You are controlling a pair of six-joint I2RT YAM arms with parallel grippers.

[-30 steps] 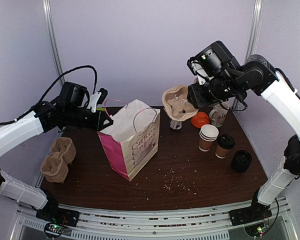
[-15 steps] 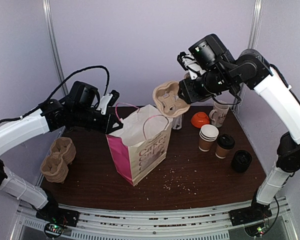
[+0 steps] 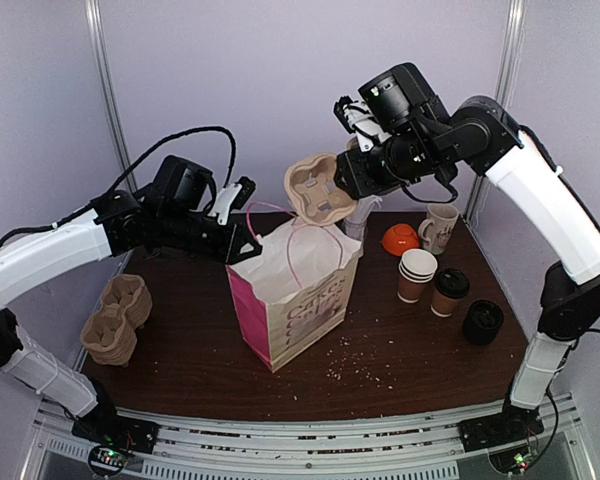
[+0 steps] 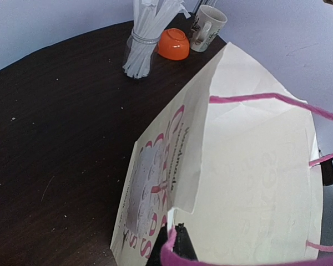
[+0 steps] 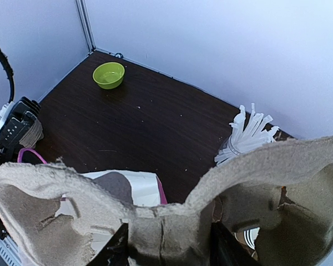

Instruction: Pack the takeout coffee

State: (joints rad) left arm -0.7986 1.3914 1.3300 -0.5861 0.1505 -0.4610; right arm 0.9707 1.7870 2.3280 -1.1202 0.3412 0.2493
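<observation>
The lidded takeout coffee cup (image 3: 450, 291) stands on the tabletop (image 3: 180, 345) at the right, beside a stack of lidless paper cups (image 3: 417, 274) and well apart from the paper bag (image 3: 298, 300). The right fingers (image 5: 117, 249) are clamped on a pulp cup carrier (image 3: 320, 188) tilted above the bag's mouth. The left fingers (image 4: 180, 244), pinched together on the bag's paper rim, hold that mouth open. Advised: level the carrier, centre it between the handles, and lower it flat.
</observation>
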